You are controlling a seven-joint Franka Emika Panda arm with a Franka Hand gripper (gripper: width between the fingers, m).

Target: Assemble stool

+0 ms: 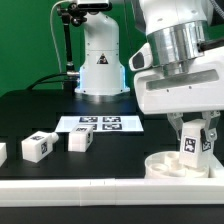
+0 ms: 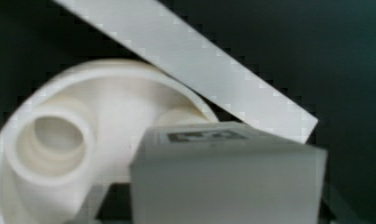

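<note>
- Exterior view: the gripper (image 1: 190,141) is clamping a leg (image 1: 187,146) upright, its long axis standing vertical and its tag facing near, directly over the seat (image 1: 165,166) at the table's (image 1: 60,168) near right.
- Wrist view: the leg (image 2: 220,178) is pointing down at the seat (image 2: 96,100), its end at its hole; contact unclear.

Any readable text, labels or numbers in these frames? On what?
No readable words or numbers.
Robot base: triangular warning sticker, symbol too small to read.
Marker board, loose legs, held leg: black-and-white square tags, patterns only.
Wrist view: held leg's tag blurred.
</note>
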